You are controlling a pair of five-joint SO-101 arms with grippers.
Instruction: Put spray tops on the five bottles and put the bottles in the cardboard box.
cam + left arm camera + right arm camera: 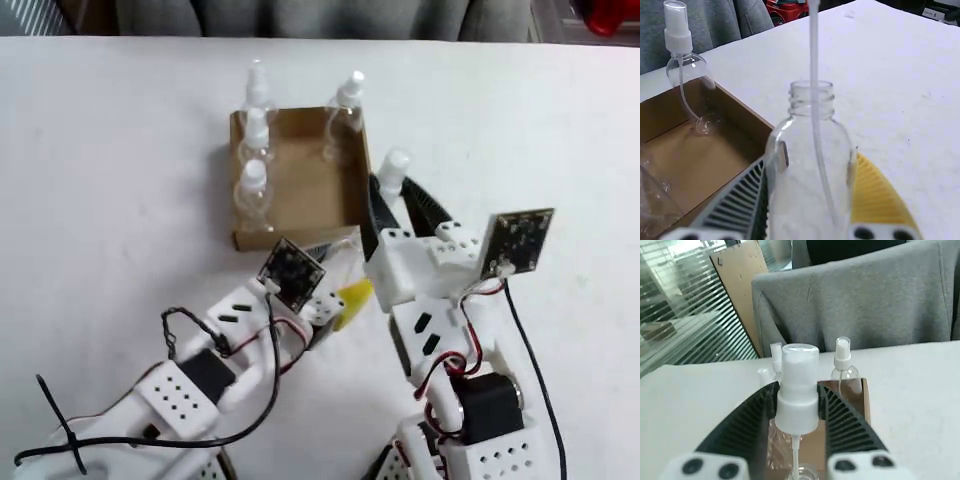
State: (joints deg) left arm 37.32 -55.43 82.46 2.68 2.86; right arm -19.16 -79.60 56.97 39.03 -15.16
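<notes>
Left gripper (816,157) clamped on open-necked bottle (810,175), upright between its grey and yellow fingers. Right gripper (797,389) pinches spray top (799,372) between black fingers. Its dip tube (814,75) hangs from them into the bottle's neck. Cardboard box (300,180) just beyond both fingertips, four capped bottles (254,192) inside.
</notes>
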